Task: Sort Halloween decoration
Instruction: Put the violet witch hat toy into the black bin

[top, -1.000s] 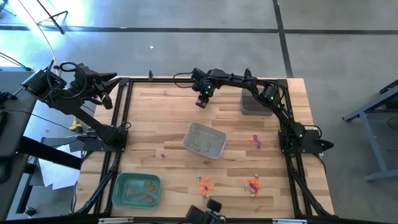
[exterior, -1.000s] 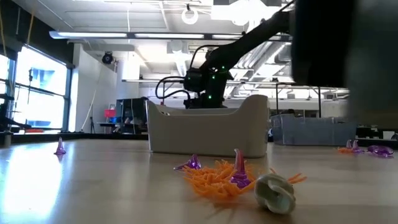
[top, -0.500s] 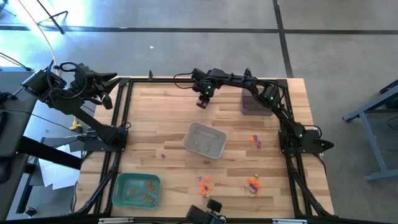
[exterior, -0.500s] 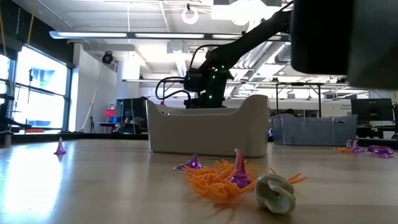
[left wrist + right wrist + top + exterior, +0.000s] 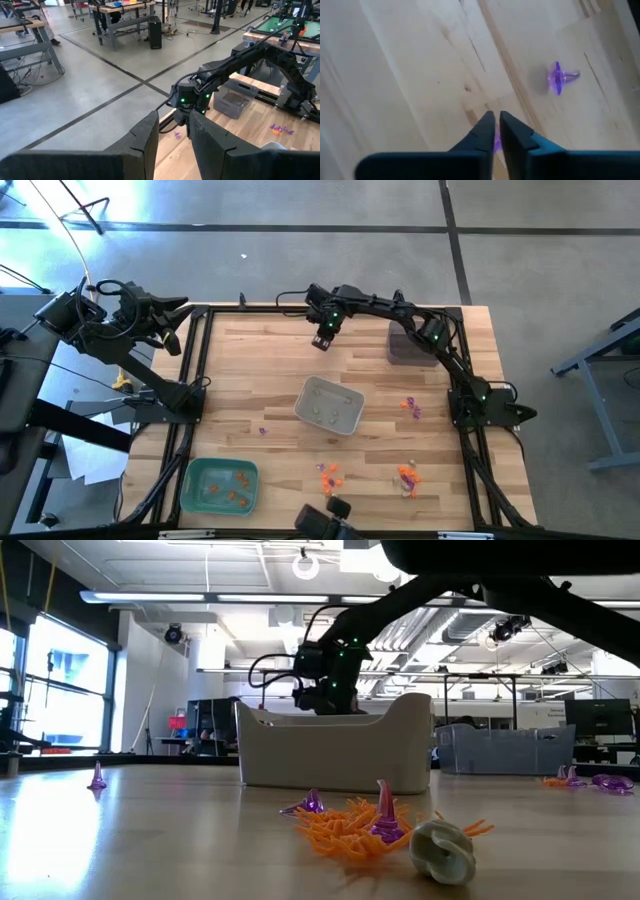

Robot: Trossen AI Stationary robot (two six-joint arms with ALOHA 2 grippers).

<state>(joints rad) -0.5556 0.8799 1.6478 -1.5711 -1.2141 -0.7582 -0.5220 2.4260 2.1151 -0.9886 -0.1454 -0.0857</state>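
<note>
Only from the right wrist, right fingers point(image 5: 494, 131) pinch a purple trinket point(image 5: 496, 142); left fingers point(image 5: 172, 142) parted

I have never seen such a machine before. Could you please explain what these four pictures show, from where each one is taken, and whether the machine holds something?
This is a robot with two dark arms at a wooden table. One picture looks straight down, one looks level across the tabletop, and two come from cameras on the arms' wrists.

On the table lie tiny Halloween trinkets: an orange and purple heap, a pale whitish piece beside it, and purple pieces further right. There are three trays: a green tray, a light grey tray and a dark tray.

The left gripper waits off the table's left edge, holding nothing visible. The right gripper reaches over the far side, its fingers nearly together on a small purple trinket. Another purple trinket lies loose nearby.
</note>
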